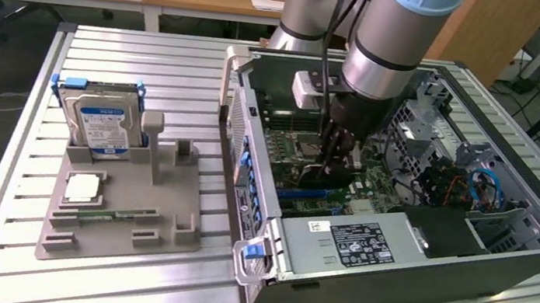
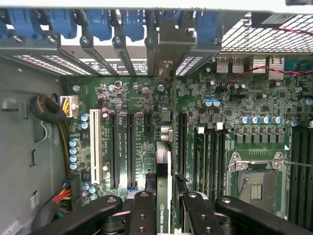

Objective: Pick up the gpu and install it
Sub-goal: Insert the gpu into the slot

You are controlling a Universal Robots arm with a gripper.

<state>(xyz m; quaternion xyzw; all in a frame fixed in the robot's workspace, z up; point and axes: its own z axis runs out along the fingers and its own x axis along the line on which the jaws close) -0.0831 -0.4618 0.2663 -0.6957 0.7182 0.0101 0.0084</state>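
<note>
Over the ribbed metal worktop [image 1: 128, 274], the thin dark edge-on gpu [image 2: 163, 196], clamped in the pincer [image 2: 163, 215], is best kept upright (bracket toward the open black computer case's [image 1: 418, 296] rear) and squared to its slot.

Open computer case [image 1: 506, 261] on table [image 1: 105, 287], at exterior view's right. Parts tray [image 1: 115, 217] beside it at exterior view's left, hard drive [image 1: 98, 123] upright in tray. Gripper [image 1: 328, 171] inside case, card [image 2: 163, 166] edge-on between fingers [image 2: 142, 210], over motherboard [image 2: 244, 103].
</note>
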